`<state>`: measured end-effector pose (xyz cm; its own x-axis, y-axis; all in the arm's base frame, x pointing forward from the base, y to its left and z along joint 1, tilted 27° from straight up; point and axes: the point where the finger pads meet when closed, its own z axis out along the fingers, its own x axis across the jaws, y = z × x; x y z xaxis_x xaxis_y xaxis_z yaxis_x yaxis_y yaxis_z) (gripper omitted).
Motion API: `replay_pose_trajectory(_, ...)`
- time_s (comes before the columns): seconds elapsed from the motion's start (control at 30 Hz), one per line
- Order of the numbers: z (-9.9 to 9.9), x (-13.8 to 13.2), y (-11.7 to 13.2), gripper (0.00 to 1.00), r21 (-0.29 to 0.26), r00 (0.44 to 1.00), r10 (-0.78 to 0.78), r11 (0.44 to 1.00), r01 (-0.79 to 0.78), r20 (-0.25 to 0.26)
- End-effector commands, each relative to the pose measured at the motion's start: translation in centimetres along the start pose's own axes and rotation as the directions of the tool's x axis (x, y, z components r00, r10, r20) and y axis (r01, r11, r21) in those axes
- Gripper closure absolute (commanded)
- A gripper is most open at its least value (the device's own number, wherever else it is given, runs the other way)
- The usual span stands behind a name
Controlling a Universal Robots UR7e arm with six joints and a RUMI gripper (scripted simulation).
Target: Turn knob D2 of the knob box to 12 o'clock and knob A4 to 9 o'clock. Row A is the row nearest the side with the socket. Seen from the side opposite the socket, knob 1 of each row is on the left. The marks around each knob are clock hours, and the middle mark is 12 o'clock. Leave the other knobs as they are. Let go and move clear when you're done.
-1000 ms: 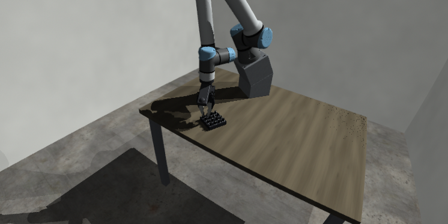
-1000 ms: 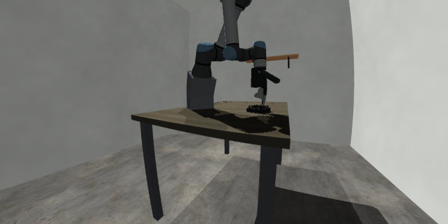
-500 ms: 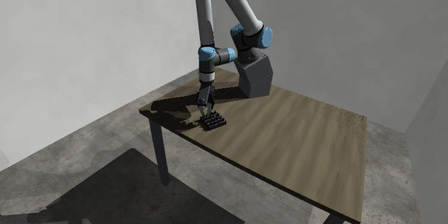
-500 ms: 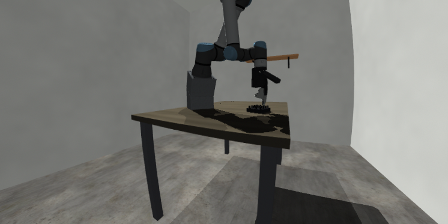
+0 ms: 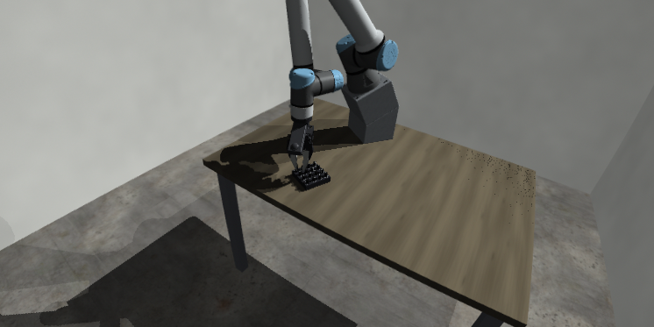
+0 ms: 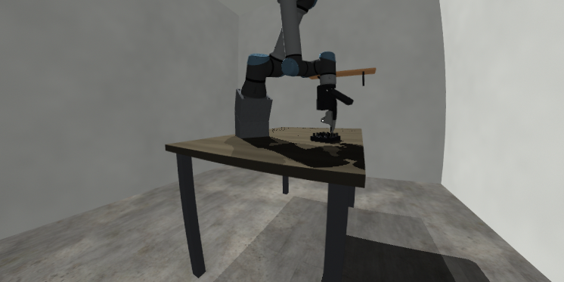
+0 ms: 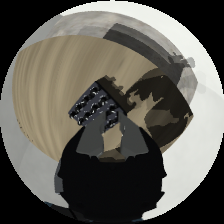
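Note:
The knob box (image 5: 312, 175) is a small black block with a grid of knobs, lying near the table's left corner. It also shows in the exterior view (image 6: 325, 137) and in the wrist view (image 7: 97, 106). My gripper (image 5: 299, 167) points straight down over the box's left corner. In the exterior view its tips (image 6: 332, 126) stand at or just above the knob tops. In the wrist view the fingers stand narrow at the box's near edge, with no knob plainly held between them. The knob pointers and marks are too small to read.
The arm's grey base (image 5: 371, 111) stands on the table behind the box. A wooden shelf (image 6: 347, 72) hangs on the wall beyond the gripper. The table edge (image 5: 256, 192) runs close to the box on its left side.

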<state>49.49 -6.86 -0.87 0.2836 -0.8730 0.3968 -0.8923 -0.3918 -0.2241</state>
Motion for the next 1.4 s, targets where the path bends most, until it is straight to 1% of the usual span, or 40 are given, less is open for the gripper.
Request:
replay_pose_trajectory(0.0, 0.0, 0.0, 0.0, 0.89, 0.001, 1.000, 0.000, 1.000, 0.000, -0.001)
replay_pose_trajectory(0.57, 0.0, 0.0, 0.0, 0.89, 0.001, 1.000, 0.000, 1.000, 0.000, -0.001)
replay_pose_trajectory(1.0, 1.0, 0.0, 0.0, 0.89, 0.001, 1.000, 0.000, 1.000, 0.000, -0.001)
replay_pose_trajectory(1.37, 1.4, 0.0, 0.0, 0.89, 0.001, 1.000, 0.000, 1.000, 0.000, -0.001)
